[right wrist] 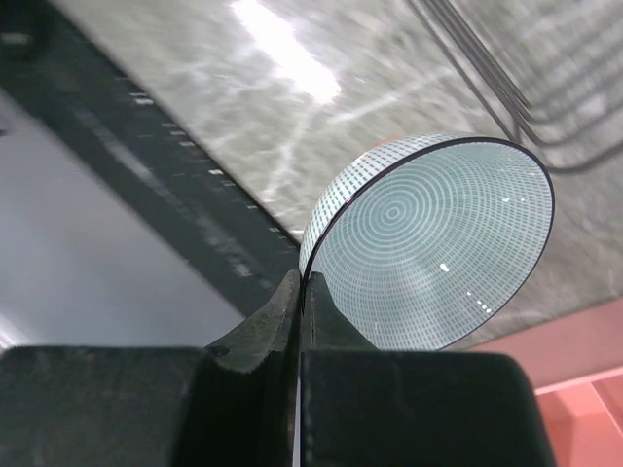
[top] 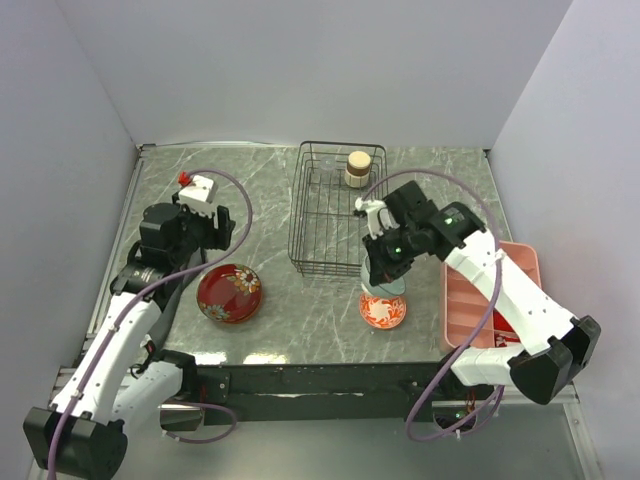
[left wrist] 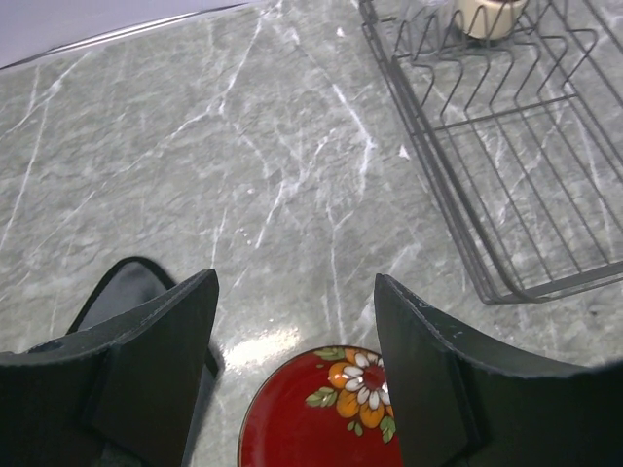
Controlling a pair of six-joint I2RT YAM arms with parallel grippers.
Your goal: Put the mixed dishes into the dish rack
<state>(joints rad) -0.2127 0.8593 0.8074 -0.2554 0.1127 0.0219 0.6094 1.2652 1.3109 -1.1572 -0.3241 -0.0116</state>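
The black wire dish rack (top: 328,210) stands at the table's middle back with the small tan cup (top: 358,168) in its far right corner. My right gripper (top: 383,262) is shut on the rim of the pale mint-green bowl (right wrist: 428,243), holding it tilted on edge just in front of the rack, above a red-and-white patterned bowl (top: 383,311). My left gripper (top: 205,238) is open and empty, just behind the glossy red floral bowl (top: 229,293), which shows between its fingers in the left wrist view (left wrist: 316,418). The teal plate is not in view.
A pink compartment tray (top: 478,300) lies at the right edge, under my right arm. A black cloth (left wrist: 125,287) lies left of the red floral bowl. The rack (left wrist: 506,146) and cup (left wrist: 492,15) also show at the upper right of the left wrist view.
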